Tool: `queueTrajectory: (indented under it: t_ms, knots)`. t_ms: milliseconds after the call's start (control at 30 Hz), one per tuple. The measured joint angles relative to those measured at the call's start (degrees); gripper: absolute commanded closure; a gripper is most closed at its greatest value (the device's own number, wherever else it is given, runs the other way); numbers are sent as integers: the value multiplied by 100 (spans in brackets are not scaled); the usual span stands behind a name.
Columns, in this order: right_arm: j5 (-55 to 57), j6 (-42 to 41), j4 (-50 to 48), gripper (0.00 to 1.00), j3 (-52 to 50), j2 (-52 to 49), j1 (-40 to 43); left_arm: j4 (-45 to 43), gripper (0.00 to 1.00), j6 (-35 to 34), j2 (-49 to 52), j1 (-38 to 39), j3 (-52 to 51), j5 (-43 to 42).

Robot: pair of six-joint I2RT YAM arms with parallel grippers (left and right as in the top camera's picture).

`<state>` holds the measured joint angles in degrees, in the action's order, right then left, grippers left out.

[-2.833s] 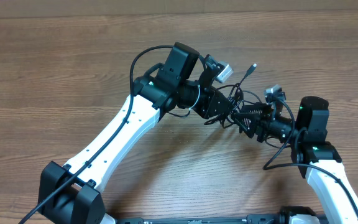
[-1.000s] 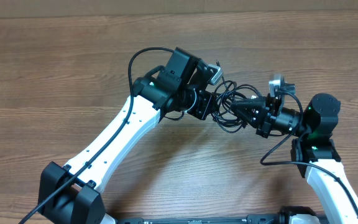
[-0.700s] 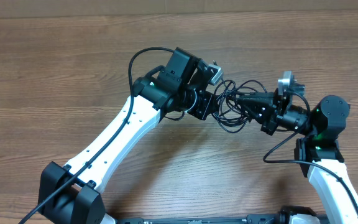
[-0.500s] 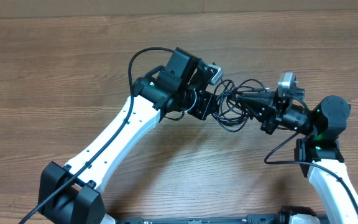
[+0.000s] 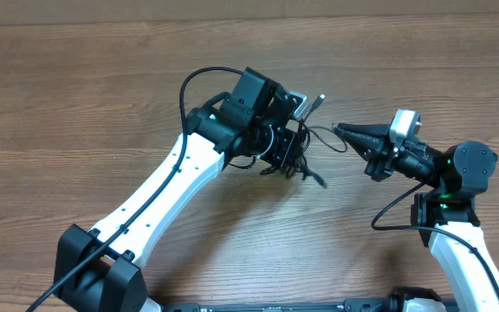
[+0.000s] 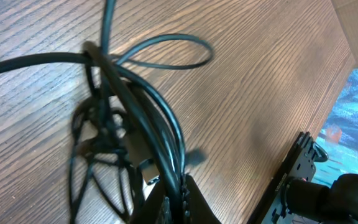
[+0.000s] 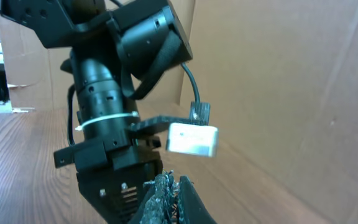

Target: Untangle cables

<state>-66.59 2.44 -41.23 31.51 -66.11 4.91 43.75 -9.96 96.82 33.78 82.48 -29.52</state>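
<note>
Because the left gripper, clamped shut, anchors the cables knotted at the table's middle, the right gripper, likewise shut, stands apart; strand pinched there, cannot tell.

Soft, even light is washing the tabletop, throwing only faint shadows; the nearest cables are blurring in the left wrist view.

- Left arm stretches diagonally forward and to the right, wrist bent downward, left gripper with jaws clamped together.
- Right arm stands upright, right gripper levelled leftward, jaws pinched closed, apart from its counterpart.
</note>
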Motion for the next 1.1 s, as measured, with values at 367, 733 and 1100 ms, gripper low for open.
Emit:
queueTrajectory:
  t_ms: [367,733,1100]
  knots:
    - [166,-90,2949,96,31,4,20,-9,96,0,0,0,0,0]
    - [258,-74,3633,96,31,-247,17,-354,96,365,2,0,-4,-861]
    - [391,57,3526,67,31,-586,-238,-610,96,457,2,0,-4,-1161]
